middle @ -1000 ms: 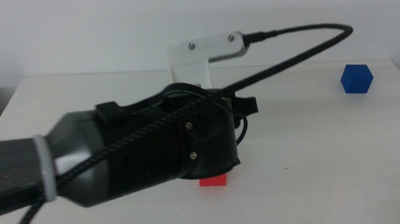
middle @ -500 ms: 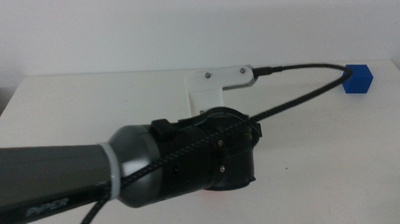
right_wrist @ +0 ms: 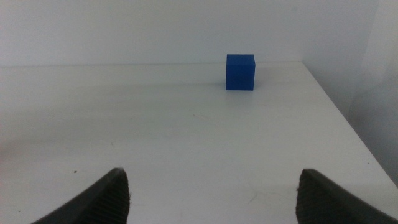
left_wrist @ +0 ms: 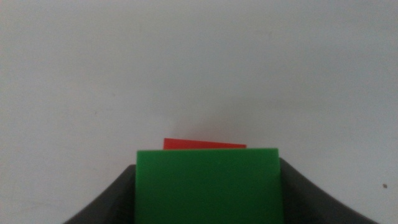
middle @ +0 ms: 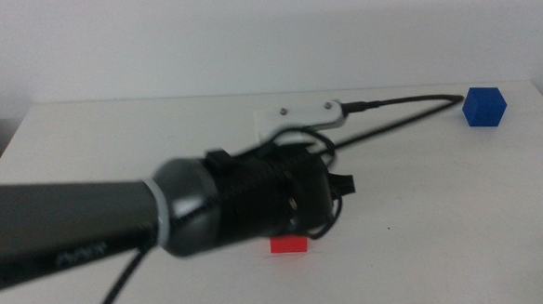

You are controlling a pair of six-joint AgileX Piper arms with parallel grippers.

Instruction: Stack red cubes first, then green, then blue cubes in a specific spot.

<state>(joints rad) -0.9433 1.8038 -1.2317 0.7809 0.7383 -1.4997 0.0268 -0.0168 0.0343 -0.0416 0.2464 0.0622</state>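
- Red cube [middle: 288,245] is seen in the middle view on the white tabletop [middle: 443,217], near the front and about centre, partly hidden behind the dark bulk of the left arm, which reaches in from the left. The left claw itself cannot be made out here, being covered by the wrist body. The blue cube [middle: 484,106] is seen far right, well apart from the red one.
- In the left wrist view the green cube [left_wrist: 207,185] is shown clamped between the jaws of the left claw [left_wrist: 207,199], which are closed against its two sides. A sliver of the red cube [left_wrist: 204,144] is seen just past the green cube's far edge, so the two are judged nearly but not quite lined up.
- For a clean stack, the green cube should be centred squarely over the red one, lowered until the faces meet, and only then released, without a sideways push.
- In the right wrist view the right claw [right_wrist: 214,193] is seen spread wide and holding nothing, waiting with the blue cube [right_wrist: 240,72] ahead of it near the tabletop's far right edge.
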